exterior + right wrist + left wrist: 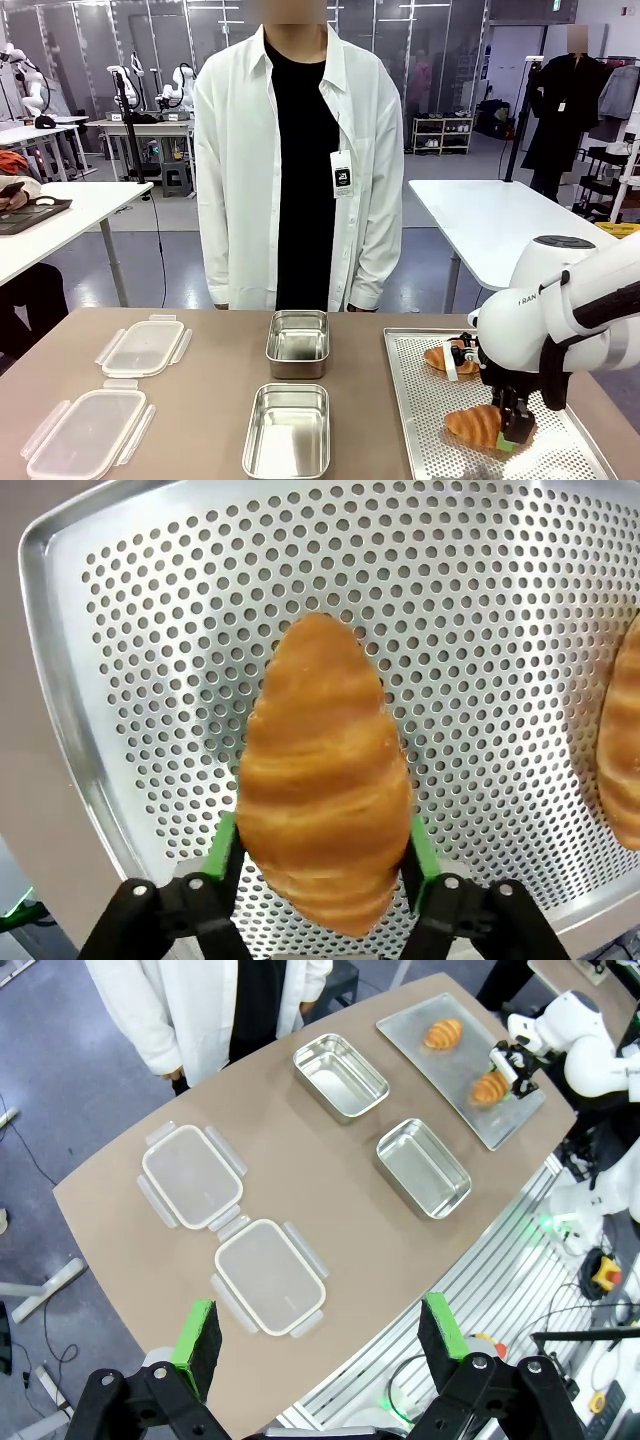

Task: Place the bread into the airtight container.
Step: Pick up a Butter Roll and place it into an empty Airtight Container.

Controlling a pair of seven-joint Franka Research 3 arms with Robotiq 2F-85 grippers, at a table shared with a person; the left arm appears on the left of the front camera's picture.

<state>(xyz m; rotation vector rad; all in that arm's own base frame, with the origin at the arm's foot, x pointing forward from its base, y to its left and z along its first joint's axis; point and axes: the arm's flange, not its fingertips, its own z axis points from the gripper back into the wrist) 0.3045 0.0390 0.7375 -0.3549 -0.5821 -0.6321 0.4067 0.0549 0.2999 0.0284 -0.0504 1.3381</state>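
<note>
The table (200, 400) carries a perforated tray (420, 430) under the right gripper (320, 845), with two empty steel containers (287, 430) to its left. Its pads pinch the croissant (325, 770) near one end, so lifting may crush it or swing it loose. The left gripper (320, 1335) hangs wide and empty.

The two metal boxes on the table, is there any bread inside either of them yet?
No, the far box and the near box show bare metal bottoms; the near croissant and the far croissant lie on the tray.
</note>
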